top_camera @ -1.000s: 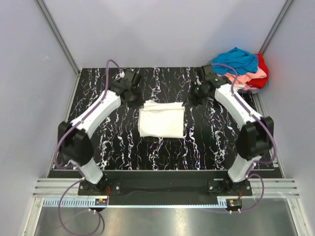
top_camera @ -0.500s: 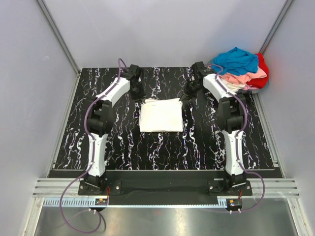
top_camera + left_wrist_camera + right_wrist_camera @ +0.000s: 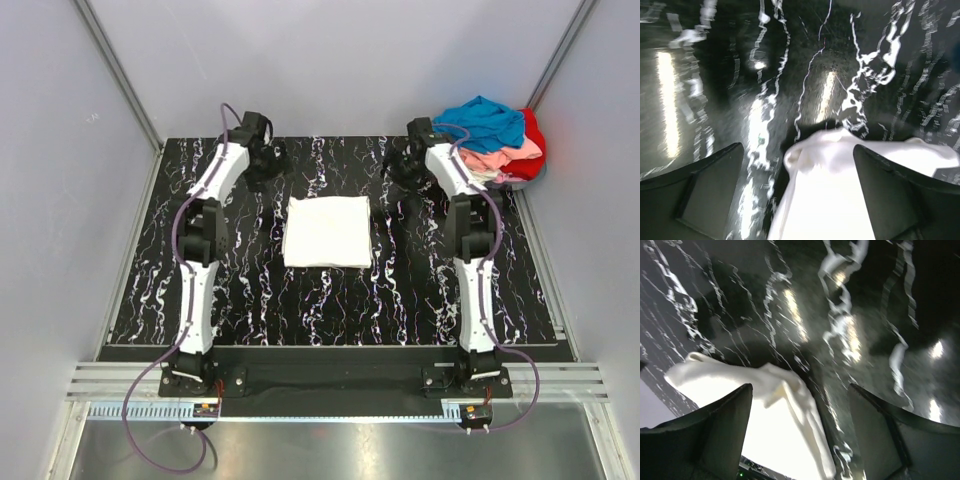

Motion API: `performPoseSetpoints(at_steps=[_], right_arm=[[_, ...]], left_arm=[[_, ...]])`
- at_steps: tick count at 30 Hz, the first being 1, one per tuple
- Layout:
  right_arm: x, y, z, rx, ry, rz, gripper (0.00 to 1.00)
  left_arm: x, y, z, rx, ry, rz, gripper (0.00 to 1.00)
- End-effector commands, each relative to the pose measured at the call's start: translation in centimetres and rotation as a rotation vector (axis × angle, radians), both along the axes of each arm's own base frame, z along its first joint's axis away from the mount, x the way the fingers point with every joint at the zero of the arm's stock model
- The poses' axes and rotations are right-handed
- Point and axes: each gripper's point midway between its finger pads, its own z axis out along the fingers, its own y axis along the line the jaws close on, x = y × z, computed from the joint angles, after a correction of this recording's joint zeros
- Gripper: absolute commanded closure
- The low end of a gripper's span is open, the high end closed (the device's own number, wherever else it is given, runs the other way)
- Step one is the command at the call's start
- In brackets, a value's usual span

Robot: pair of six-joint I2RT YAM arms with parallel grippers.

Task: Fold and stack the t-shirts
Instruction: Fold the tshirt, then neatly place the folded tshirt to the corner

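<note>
A cream-white t-shirt [image 3: 326, 231] lies folded into a flat rectangle in the middle of the black marbled table [image 3: 250, 290]. My left gripper [image 3: 270, 163] hovers just beyond its far left corner, jaws open and empty. In the left wrist view that corner of the shirt [image 3: 825, 165] rests on the table between the spread fingers [image 3: 715, 170] of the left gripper [image 3: 797, 152]. My right gripper [image 3: 400, 170] is open off the far right corner. In the right wrist view the right gripper [image 3: 800, 392] frames the shirt's edge [image 3: 790, 405] without touching it.
A loose pile of t-shirts sits at the table's back right corner: blue [image 3: 485, 120] on top, pink [image 3: 500, 155] under it, red [image 3: 533, 135] at the side. Grey walls enclose the table on three sides.
Both grippers have opened and let go of the cream-white shirt's far corners, then pulled back toward the rear of the table. The shirt has settled flat.
</note>
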Motion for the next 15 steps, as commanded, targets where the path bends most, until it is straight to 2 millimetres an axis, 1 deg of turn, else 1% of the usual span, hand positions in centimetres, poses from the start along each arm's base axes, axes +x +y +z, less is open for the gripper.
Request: performPoseSetpoints(at_steps=[1, 2, 3, 4, 5, 6, 7, 8, 9, 10, 11, 12, 13, 14, 15], right_arm=[[-2.4, -1.4, 5.3, -0.046, -0.066, -0.033, 0.16], [-2.9, -1.7, 8.3, -0.046, -0.141, -0.047, 0.16], [-3.8, -1.8, 8.8, -0.039, -0.149, -0.054, 0.16], [-6.6, -2.0, 6.3, -0.045, -0.075, -0.056, 0.15], [-7.0, -1.9, 9.3, -0.012, -0.174, -0.062, 0.16], [-8.5, -1.0, 9.6, 0.034, -0.177, -0.056, 0.15], [-11.9, -0.7, 6.6, 0.052, -0.104, -0.039, 0.15], [-12.2, 0.4, 7.2, 0.098, -0.172, -0.010, 0.15], [-14.1, 1.6, 9.0, 0.165, -0.208, 0.027, 0.15], [-17.5, 2.7, 6.4, 0.181, -0.148, 0.072, 0.15], [-18.5, 3.7, 6.4, 0.212, -0.175, 0.105, 0.15], [-20.1, 4.6, 7.5, 0.252, -0.200, 0.138, 0.15], [-23.6, 6.0, 5.4, 0.261, -0.149, 0.195, 0.14], [-24.2, 7.0, 5.8, 0.293, -0.198, 0.224, 0.14], [-25.7, 7.8, 6.7, 0.330, -0.230, 0.247, 0.13]], left_arm=[[-0.3, 1.8, 9.6, -0.026, -0.180, 0.015, 0.01], [-1.5, 2.6, 10.3, -0.021, -0.176, 0.028, 0.01], [-2.1, 2.8, 10.3, -0.019, -0.178, 0.029, 0.01], [-2.8, 3.0, 10.1, -0.018, -0.172, 0.029, 0.02], [-5.0, 3.1, 8.9, -0.021, -0.127, 0.023, 0.04], [-6.0, 2.9, 8.3, -0.037, -0.114, 0.013, 0.06], [-6.3, 2.1, 8.4, -0.083, -0.142, -0.005, 0.11], [-7.4, 1.7, 7.4, -0.097, -0.128, -0.018, 0.13], [-8.9, 1.5, 6.0, -0.107, -0.124, -0.027, 0.14], [-9.9, 1.3, 5.0, -0.116, -0.109, -0.027, 0.15], [-10.8, 0.9, 4.7, -0.127, -0.113, -0.039, 0.16], [-12.1, 0.8, 2.5, -0.131, -0.085, -0.043, 0.16], [-12.6, 0.5, 1.9, -0.143, -0.077, -0.051, 0.16], [-13.1, 0.1, 1.3, -0.153, -0.073, -0.059, 0.16], [-13.9, -0.2, -0.1, -0.166, -0.058, -0.065, 0.16]])
